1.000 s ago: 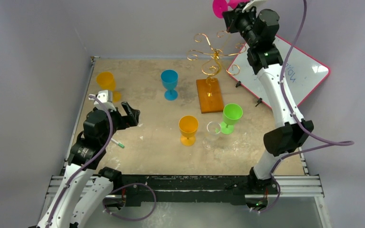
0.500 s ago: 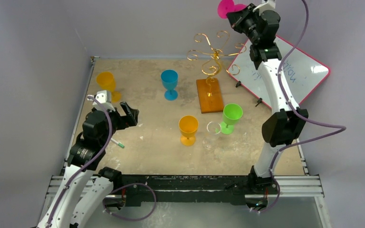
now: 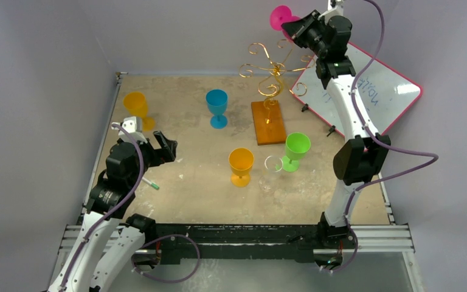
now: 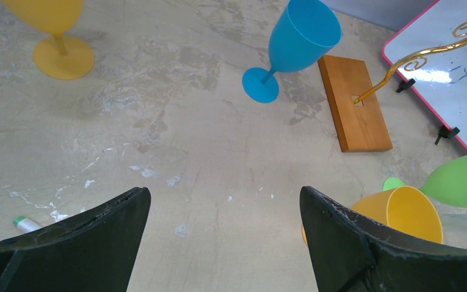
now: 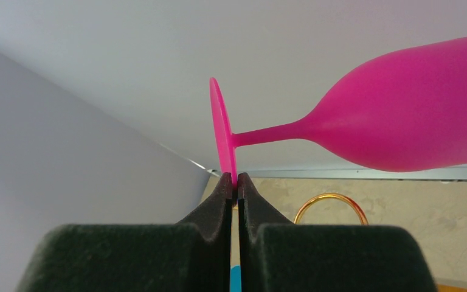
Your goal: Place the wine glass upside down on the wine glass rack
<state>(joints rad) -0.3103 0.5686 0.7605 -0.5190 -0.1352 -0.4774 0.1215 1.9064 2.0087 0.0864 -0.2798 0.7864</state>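
My right gripper [image 3: 293, 25] is raised high at the back, above and right of the wine glass rack [image 3: 273, 73]. It is shut on the rim of the foot of a pink wine glass [image 3: 280, 17]. In the right wrist view the gripper [image 5: 237, 179] pinches the thin foot, and the glass [image 5: 413, 121] lies sideways with its bowl to the right. A gold loop of the rack [image 5: 331, 198] shows just below. The rack's wooden base [image 3: 268, 122] stands at mid-table and shows in the left wrist view [image 4: 356, 103]. My left gripper [image 3: 167, 146] [image 4: 222, 198] is open and empty, well above the left of the table.
A yellow glass [image 3: 135, 104], a blue glass [image 3: 217, 103], an orange glass [image 3: 241, 163], a green glass [image 3: 296, 149] and a clear glass [image 3: 272, 167] stand on the table. A pink-framed whiteboard [image 3: 377, 91] lies at the back right. A green-capped marker [image 3: 151, 184] lies by the left arm.
My right arm has turned its wrist and brought the pink glass slightly lower and leftward, nearer the top of the rack. The left arm has not moved.
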